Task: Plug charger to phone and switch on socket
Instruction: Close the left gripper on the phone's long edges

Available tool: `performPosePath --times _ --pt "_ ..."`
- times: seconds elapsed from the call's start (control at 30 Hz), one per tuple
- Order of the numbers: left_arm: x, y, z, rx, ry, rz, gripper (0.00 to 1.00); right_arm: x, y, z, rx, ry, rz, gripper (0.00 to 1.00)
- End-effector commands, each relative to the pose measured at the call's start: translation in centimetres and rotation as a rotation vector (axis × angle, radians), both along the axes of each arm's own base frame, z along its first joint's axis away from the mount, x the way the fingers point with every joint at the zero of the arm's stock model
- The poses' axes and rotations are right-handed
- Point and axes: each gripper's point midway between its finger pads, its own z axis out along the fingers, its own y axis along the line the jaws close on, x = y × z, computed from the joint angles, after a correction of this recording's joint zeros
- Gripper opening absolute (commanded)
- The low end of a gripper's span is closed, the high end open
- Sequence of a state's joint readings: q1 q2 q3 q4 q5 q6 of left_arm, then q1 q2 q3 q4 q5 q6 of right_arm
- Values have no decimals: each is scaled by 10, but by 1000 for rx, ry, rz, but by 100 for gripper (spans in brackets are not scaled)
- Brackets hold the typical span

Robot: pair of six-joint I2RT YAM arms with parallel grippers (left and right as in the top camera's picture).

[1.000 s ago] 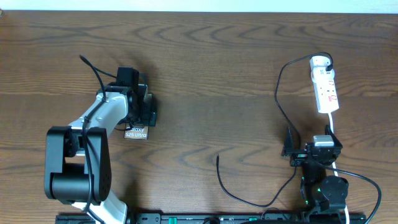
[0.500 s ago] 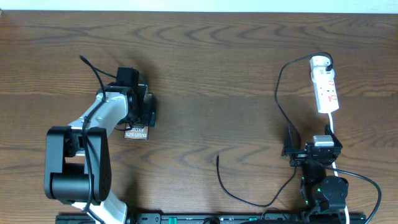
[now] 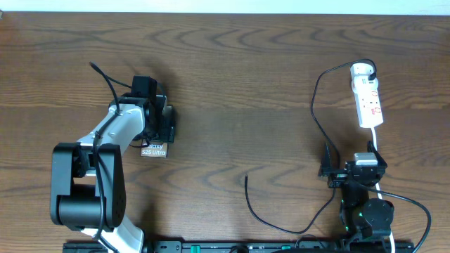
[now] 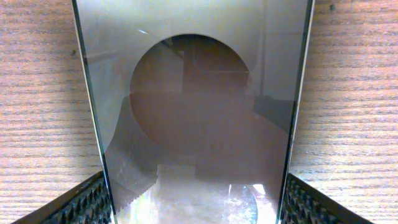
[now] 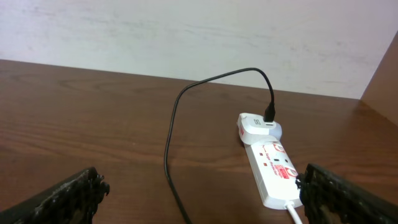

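The phone [image 3: 153,149] lies flat on the table at the left, its white "Galaxy" lettering showing. My left gripper [image 3: 156,126] is over it, with a finger against each long edge. The grey phone [image 4: 199,124] fills the left wrist view between the jaws [image 4: 196,205]. The socket [image 3: 368,98] lies at the far right, with the charger [image 3: 314,105] plugged in at its top. The cable's free tip [image 3: 246,179] lies on the table at centre front. My right gripper [image 3: 354,171] is open and empty, near the socket [image 5: 270,168] and beside the cable [image 5: 171,143].
The strip's white cord [image 3: 376,137] runs down from the socket toward the right arm's base. A pale wall stands behind the table's far edge [image 5: 186,37]. Thicker black arm cables trail at the front right [image 3: 415,207].
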State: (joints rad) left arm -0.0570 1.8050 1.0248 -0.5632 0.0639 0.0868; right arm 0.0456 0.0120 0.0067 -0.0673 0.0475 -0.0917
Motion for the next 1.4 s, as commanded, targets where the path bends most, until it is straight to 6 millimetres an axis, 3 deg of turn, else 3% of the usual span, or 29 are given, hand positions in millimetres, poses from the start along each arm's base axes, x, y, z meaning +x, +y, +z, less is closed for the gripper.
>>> performPosePath --times 0.0,0.53,0.8,1.0,1.07,1.3,1.37 --pt "-11 1 -11 5 42 -10 79 0 2 0 -10 0 10 99" --pt "-11 1 -11 5 42 -10 72 0 2 0 -10 0 10 99" --pt "-11 1 -11 5 42 -10 56 0 2 -1 -10 1 10 99" --pt "-11 1 -11 5 42 -9 54 0 2 -1 -10 1 10 99" --pt "-11 1 -11 5 42 -10 50 0 2 -1 -10 1 10 99" --pt "-11 1 -11 5 41 -9 8 0 2 -1 -10 1 10 99" --pt "-10 1 -11 5 41 -9 8 0 2 -1 -10 1 10 99"
